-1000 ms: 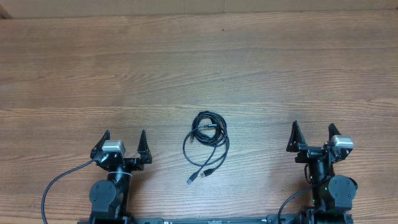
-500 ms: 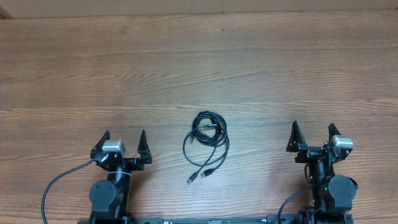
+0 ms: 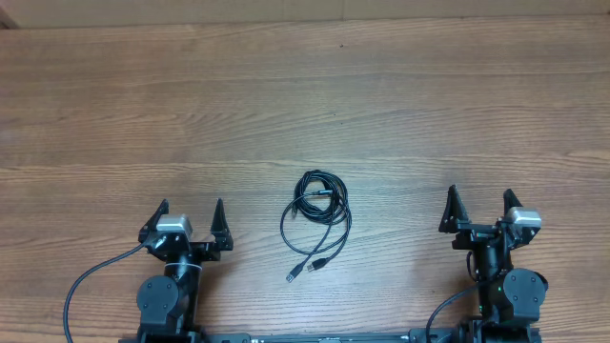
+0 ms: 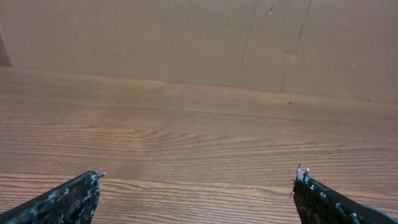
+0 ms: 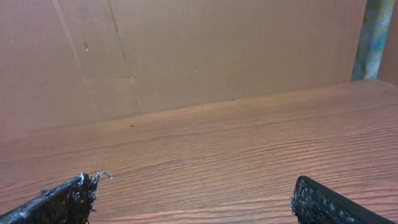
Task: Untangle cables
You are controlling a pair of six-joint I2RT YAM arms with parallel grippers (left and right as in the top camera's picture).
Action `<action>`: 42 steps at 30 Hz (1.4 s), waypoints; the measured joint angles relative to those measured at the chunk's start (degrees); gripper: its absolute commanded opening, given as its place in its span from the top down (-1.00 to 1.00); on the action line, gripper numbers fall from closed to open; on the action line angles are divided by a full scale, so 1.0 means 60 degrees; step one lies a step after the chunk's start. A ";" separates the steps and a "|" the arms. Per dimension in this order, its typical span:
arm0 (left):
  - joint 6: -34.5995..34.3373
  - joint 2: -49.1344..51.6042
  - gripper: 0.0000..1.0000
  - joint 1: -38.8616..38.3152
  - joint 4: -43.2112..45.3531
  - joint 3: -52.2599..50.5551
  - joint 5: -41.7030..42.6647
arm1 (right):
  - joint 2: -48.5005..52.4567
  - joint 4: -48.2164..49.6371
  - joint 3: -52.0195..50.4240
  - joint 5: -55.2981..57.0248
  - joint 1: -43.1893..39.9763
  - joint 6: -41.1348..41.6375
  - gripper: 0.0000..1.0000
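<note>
Tangle of thin black cables with small plugs just sits loose on the brown wooden table, between the left gripper and right gripper, both spread wide, holding nothing.

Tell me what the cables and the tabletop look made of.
The cables: likely rubber or plastic jacket, matte black, bending in loose loops. Their plug ends: tips look silvery, perhaps metal, too small to confirm. The table: wood or wood-look laminate, grain lines, low sheen.
</note>
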 measured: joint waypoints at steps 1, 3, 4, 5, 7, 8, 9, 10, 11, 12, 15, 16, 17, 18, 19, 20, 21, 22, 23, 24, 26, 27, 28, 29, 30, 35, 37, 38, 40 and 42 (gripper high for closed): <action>0.0000 0.0000 -0.98 0.0000 0.0011 0.0000 -0.0033 | 0.0000 -0.0004 0.0000 0.0000 0.0000 0.0007 -1.00; 0.0000 0.0000 -0.99 0.0000 0.0033 0.0000 -0.0098 | 0.0000 -0.0004 0.0000 0.0000 0.0000 -0.0004 -1.00; 0.0000 0.0000 -0.98 0.0000 0.0033 0.0000 -0.0127 | 0.0000 -0.0004 0.0000 0.0000 -0.0004 0.0000 -1.00; 0.0000 0.0000 -0.99 0.0000 0.0029 0.0000 -0.0142 | 0.0000 -0.0007 0.0000 0.0000 0.0000 0.0000 -1.00; -0.0004 0.0000 -0.99 0.0000 0.0033 0.0000 -0.0138 | 0.0000 0.0004 0.0000 0.0004 0.0000 0.0004 -1.00; -0.0004 0.0000 -0.99 0.0000 0.0033 0.0000 -0.0055 | 0.0000 -0.0004 0.0000 0.0000 0.0000 0.0000 -1.00; -0.0004 0.0000 -0.99 0.0000 0.0036 0.0000 0.0073 | 0.0000 0.0000 0.0000 0.0000 0.0000 0.0004 -1.00; -0.0004 0.0000 -0.98 0.0000 0.0029 0.0000 0.0215 | 0.0000 0.0000 0.0000 0.0000 0.0000 0.0000 -1.00; -0.0004 0.0000 -0.99 0.0000 0.0018 0.0000 0.0401 | 0.0000 0.0000 0.0000 0.0000 0.0000 -0.0004 -1.00; -0.0004 0.0000 -0.99 0.0000 0.0018 0.0000 0.0594 | 0.0000 0.0000 0.0000 -0.0004 0.0000 0.0004 -1.00; -0.0051 0.0000 -0.99 0.0000 -0.0051 0.0069 0.1005 | 0.0000 0.0000 0.0000 0.0000 0.0000 0.0004 -1.00; -0.0087 0.0000 -0.99 0.0000 -0.0168 0.0149 0.1104 | 0.0000 0.0000 0.0000 0.0000 0.0000 0.0004 -1.00; -0.0120 0.0000 -0.99 0.0000 -0.0277 0.0244 0.1173 | 0.0000 -0.0004 0.0000 0.0000 0.0000 0.0004 -1.00; -0.0157 0.0000 -0.99 0.0000 -0.0470 0.0390 0.1242 | 0.0000 -0.0004 0.0000 0.0000 -0.0004 0.0004 -1.00; -0.0197 0.0004 -0.99 0.0000 -0.0841 0.0612 0.1286 | 0.0000 0.0000 0.0000 0.0000 0.0000 0.0000 -1.00; -0.0222 0.0036 -1.00 0.0000 -0.1293 0.0907 0.1344 | 0.0000 0.0004 0.0000 0.0004 -0.0004 0.0004 -1.00; -0.0244 0.0087 -0.99 0.0000 -0.1614 0.1173 0.1399 | 0.0000 0.0000 0.0000 0.0000 -0.0004 0.0004 -1.00; -0.0266 0.0175 -0.99 0.0000 -0.2011 0.1472 0.1479 | 0.0000 0.0000 0.0000 0.0000 0.0000 0.0004 -1.00; -0.0273 0.0302 -0.99 0.0000 -0.2379 0.1800 0.1570 | 0.0000 -0.0004 0.0000 0.0000 0.0000 0.0000 -1.00; -0.0273 0.0503 -0.99 0.0000 -0.2776 0.2193 0.1665 | 0.0000 0.0000 0.0000 0.0000 0.0000 0.0000 -1.00; -0.0277 0.0954 -0.99 0.0000 -0.3388 0.2900 0.1803 | 0.0000 0.0000 0.0000 0.0000 -0.0004 0.0000 -1.00; -0.0280 0.1311 -0.99 0.0000 -0.3814 0.3377 0.1887 | 0.0000 0.0000 0.0000 0.0000 0.0000 0.0004 -1.00; -0.0288 0.1515 -0.99 0.0000 -0.3978 0.3625 0.1927 | 0.0000 0.0000 0.0000 0.0000 -0.0004 0.0007 -1.00; -0.0295 0.1945 -0.99 0.0000 -0.4364 0.4153 0.2029 | 0.0000 0.0004 0.0000 0.0000 0.0000 0.0004 -1.00; -0.0291 0.2240 -0.99 0.0000 -0.4648 0.4510 0.2106 | 0.0000 0.0000 0.0000 0.0004 0.0000 0.0000 -1.00; -0.0288 0.4258 -1.00 0.0000 -0.6255 0.6714 0.2583 | 0.0000 -0.0004 0.0000 0.0004 -0.0004 0.0004 -1.00; -0.0288 0.5125 -0.99 0.0000 -0.7053 0.7541 0.2845 | 0.0000 0.0004 0.0000 0.0000 -0.0004 0.0000 -1.00; -0.0284 0.5574 -1.00 0.0000 -0.7410 0.7930 0.3002 | 0.0000 -0.0007 0.0000 0.0000 0.0000 0.0000 -1.00; -0.0288 0.6499 -1.00 -0.0044 -0.8134 0.8637 0.3315 | 0.0000 0.0000 0.0000 0.0004 -0.0004 0.0004 -1.00; -0.0291 0.7355 -0.99 -0.0219 -0.8575 0.9140 0.3654 | 0.0000 -0.0004 0.0000 0.0004 0.0000 0.0004 -1.00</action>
